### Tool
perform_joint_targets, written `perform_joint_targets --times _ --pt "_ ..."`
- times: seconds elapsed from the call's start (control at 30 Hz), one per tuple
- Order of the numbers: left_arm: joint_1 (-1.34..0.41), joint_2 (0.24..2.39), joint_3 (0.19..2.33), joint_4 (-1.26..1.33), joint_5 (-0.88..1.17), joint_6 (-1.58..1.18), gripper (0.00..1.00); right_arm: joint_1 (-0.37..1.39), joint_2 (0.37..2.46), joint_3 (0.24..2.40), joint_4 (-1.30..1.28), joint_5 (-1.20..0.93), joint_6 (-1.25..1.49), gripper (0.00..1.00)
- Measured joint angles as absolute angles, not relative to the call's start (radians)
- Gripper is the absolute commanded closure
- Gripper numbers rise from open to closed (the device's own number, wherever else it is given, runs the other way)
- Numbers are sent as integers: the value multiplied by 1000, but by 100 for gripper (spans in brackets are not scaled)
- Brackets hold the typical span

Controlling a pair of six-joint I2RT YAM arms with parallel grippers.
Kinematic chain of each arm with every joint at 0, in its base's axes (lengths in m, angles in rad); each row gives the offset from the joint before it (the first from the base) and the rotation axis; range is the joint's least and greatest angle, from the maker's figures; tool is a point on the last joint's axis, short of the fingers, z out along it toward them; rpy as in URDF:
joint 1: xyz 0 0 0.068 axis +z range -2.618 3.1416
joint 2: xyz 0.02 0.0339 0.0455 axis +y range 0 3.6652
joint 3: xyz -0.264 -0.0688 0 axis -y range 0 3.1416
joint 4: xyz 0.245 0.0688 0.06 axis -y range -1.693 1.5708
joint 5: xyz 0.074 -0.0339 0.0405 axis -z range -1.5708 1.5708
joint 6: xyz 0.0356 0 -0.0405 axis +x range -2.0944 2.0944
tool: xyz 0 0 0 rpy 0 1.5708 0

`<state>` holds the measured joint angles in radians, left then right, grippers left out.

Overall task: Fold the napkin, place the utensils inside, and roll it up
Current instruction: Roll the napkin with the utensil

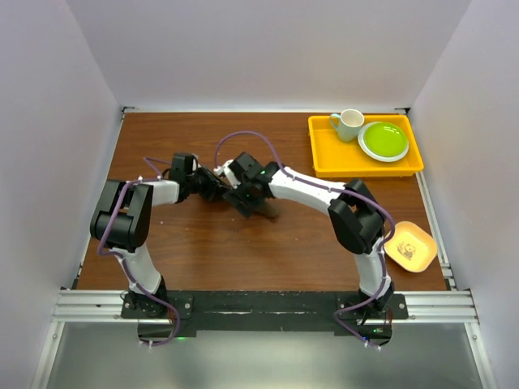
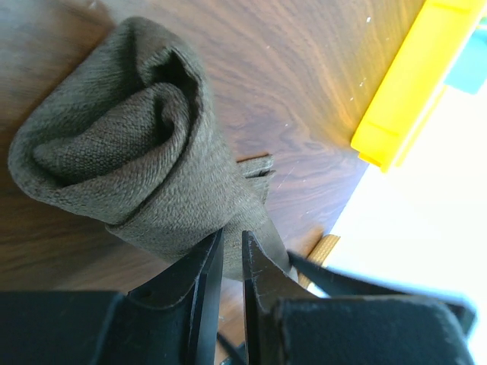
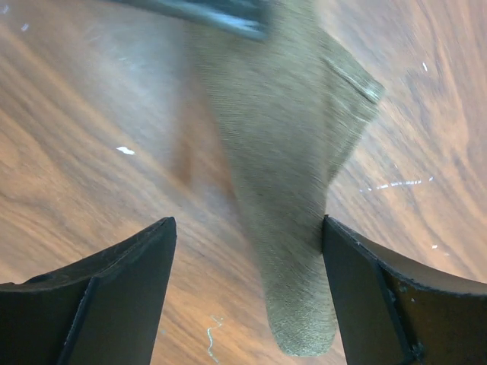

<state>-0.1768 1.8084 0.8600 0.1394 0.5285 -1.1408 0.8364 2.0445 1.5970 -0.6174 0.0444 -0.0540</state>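
Note:
The napkin (image 2: 129, 152) lies on the wooden table as a loose dark brown roll, its open spiral end facing the left wrist camera. My left gripper (image 2: 230, 239) is shut on the roll's near edge, with cloth pinched in the narrow gap between its fingers. My right gripper (image 3: 249, 222) stands open astride the tapering other end of the napkin (image 3: 289, 190), which brushes the right finger. From above, the left gripper (image 1: 217, 186) and the right gripper (image 1: 243, 203) meet at mid-table. The utensils are hidden.
A yellow tray (image 1: 324, 166) at the back right holds a pale blue-green cup (image 1: 349, 124) and a green plate (image 1: 383, 140). Its corner (image 2: 403, 99) shows in the left wrist view. A small yellow dish (image 1: 410, 247) sits at the table's right edge.

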Motion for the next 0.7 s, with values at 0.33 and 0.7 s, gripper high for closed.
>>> perform_joint_targets --times 0.33,0.7 --pt "-176 1808 890 50 529 -1140 80 933 2100 1618 -587 296 -222 26" --pt "-159 1814 892 19 540 -1140 75 954 2138 1595 -489 379 -266 58"
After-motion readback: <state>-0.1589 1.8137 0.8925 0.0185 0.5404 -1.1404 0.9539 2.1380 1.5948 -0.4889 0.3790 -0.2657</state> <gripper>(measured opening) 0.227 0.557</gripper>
